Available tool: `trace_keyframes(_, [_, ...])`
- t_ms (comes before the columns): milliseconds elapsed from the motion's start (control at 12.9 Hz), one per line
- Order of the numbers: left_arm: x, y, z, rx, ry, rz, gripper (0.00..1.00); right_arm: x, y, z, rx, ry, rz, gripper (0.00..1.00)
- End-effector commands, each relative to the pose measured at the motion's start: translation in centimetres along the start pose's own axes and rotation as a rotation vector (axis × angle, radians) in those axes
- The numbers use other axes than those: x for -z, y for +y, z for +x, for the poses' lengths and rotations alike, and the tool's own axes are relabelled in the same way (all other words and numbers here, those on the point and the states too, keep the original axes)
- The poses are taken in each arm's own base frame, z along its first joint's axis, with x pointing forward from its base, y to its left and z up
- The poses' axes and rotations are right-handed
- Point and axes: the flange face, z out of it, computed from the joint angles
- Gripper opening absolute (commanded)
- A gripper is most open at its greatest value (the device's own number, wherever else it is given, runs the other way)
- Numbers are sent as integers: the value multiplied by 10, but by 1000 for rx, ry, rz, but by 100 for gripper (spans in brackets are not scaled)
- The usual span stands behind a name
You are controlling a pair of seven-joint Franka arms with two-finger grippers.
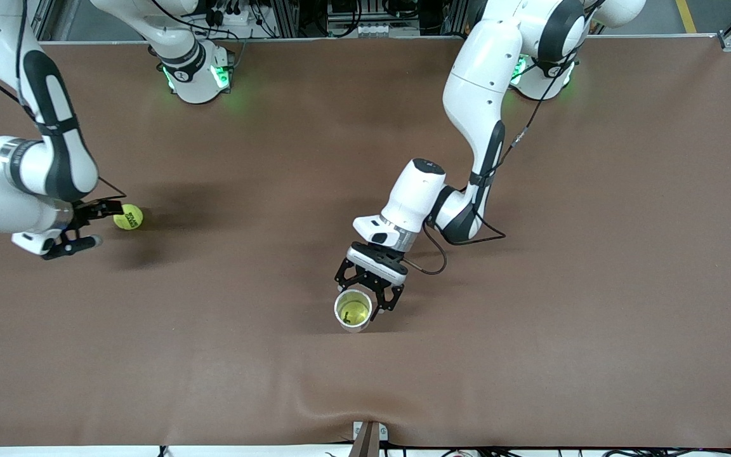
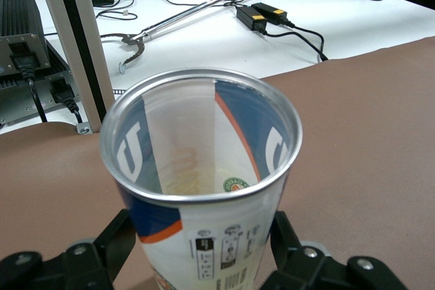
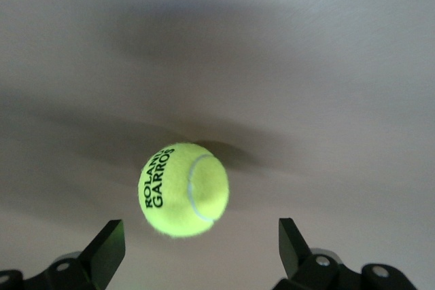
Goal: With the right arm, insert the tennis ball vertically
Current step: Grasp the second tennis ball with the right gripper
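Nearest the front camera, an open tennis ball can [image 1: 353, 310] stands upright near the table's [image 1: 594, 317] middle, a yellow ball visible inside. Left gripper [image 1: 368, 287] straddles the can at its 12 o'clock; its fingers [image 2: 119, 242] flank the wall, widely parted, contact unclear. Toward the right arm's end, the tennis ball [image 1: 128, 217] lies on the table at 2 o'clock of the right gripper [image 1: 84, 223], whose fingers [image 3: 109, 246] stand wide apart, not touching it.

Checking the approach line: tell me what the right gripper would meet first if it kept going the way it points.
Probably the tennis ball, lying on the table just ahead of the open right gripper.
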Motion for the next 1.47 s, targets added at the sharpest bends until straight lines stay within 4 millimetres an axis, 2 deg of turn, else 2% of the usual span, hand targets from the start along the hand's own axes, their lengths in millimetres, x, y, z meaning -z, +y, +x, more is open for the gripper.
trace_keyframes(0, [-3, 2, 0, -18, 12, 4, 89, -30, -9, -9, -2, -6, 25, 100])
trace_keyframes(233, [-2, 4, 1, -16, 13, 2, 90, -48, -6, -4, -5, -7, 21, 100])
trace_keyframes(465, [-1, 6, 2, -14, 13, 0, 91, -53, -9, 1, -26, 6, 46, 100])
trace_keyframes(543, [-1, 6, 2, -15, 12, 1, 91, -53, -11, 4, -33, 17, 51, 90])
trace_keyframes(620, [0, 5, 2, -13, 13, 0, 91, -52, -12, 5, -39, 21, 55, 69])
trace_keyframes(698, [1, 12, 1, -16, 13, -7, 92, -49, -13, 6, -39, 21, 55, 40])
trace_keyframes(776, [2, 14, 1, -18, 12, -9, 92, -43, -15, 8, -34, 28, 52, 16])
trace_keyframes(853, [2, 14, 1, -18, 12, -9, 92, -30, -16, 12, -26, 37, 48, 0])
trace_keyframes(1086, [2, 15, 0, -18, 11, -10, 96, 36, -32, 43, -22, 61, 110, 0])
trace_keyframes(1163, [2, 17, 0, -20, 10, -13, 96, 59, -44, 57, -56, 92, 138, 0])
trace_keyframes(1319, [2, 17, 0, -20, 10, -13, 96, 95, -91, 85, -179, 119, 170, 0])
trace_keyframes(1396, [2, 17, 0, -19, 10, -13, 96, 114, -121, 99, -234, 138, 188, 0])
